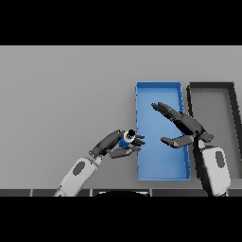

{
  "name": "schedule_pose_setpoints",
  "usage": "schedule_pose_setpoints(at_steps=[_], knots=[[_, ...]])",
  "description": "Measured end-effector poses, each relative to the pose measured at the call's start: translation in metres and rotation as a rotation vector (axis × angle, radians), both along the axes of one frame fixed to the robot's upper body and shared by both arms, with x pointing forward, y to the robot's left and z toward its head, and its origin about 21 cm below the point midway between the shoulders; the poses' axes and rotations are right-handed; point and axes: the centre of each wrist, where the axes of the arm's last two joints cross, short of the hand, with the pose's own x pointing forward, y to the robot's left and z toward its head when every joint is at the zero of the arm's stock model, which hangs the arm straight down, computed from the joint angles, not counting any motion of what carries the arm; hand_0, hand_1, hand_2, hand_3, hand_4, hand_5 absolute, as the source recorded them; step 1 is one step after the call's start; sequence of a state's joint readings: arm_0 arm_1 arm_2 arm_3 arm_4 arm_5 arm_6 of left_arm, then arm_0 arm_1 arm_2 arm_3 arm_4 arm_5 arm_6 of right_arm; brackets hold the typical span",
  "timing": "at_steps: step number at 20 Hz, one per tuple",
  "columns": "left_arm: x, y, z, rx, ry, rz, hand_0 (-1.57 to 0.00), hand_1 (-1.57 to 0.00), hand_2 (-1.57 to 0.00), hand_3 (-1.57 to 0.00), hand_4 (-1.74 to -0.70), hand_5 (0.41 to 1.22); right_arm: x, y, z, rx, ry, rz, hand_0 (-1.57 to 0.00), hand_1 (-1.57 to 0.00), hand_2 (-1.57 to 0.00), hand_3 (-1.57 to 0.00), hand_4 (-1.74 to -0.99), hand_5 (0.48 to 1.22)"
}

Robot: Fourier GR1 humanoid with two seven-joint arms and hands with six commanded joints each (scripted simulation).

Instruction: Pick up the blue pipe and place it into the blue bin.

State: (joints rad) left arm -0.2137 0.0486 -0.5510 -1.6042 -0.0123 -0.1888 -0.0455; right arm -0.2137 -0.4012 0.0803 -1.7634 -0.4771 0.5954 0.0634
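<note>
A short blue pipe [127, 139] with a pale end sits in my left hand [116, 143], whose fingers and thumb are curled round it. The hand holds it just at the left wall of the blue bin [159, 173], about halfway down that side. The bin is a long rectangular tray lying lengthwise away from me, right of centre. My right hand [184, 124] hovers over the bin's right half with straight fingers pointing up and left and the thumb spread, holding nothing.
A dark grey bin [233, 100] stands right beside the blue one, at the table's right edge. My right forearm [213, 166] lies over the left part of the dark grey bin. Grey table stretches to the left and back.
</note>
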Motion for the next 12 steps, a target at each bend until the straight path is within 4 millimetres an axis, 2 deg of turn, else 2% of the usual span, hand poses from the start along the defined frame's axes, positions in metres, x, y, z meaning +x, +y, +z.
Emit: schedule_pose_setpoints(at_steps=[5,8,12], knots=[[0.001,-0.002,0.002,0.019,-0.014,0.002,-1.57,-1.57,-1.57,-1.57,-1.47,1.221,0.004,0.031,0.036,-0.114,-0.102,0.161,0.0,0.0,-0.04,0.0,-1.298,0.559],[0.005,-0.002,0.002,0.014,-0.012,0.004,-1.57,-1.57,-1.57,-1.57,-1.47,1.221,0.003,0.052,0.041,-0.121,-0.116,0.259,0.0,0.0,-0.04,0.0,-1.294,0.56],[0.009,0.0,0.004,-0.005,-0.017,-0.015,-1.57,-1.57,-1.57,-1.57,-1.46,1.221,0.005,0.078,0.05,-0.146,-0.136,0.344,0.0,0.0,-0.05,0.0,-1.242,0.551]])
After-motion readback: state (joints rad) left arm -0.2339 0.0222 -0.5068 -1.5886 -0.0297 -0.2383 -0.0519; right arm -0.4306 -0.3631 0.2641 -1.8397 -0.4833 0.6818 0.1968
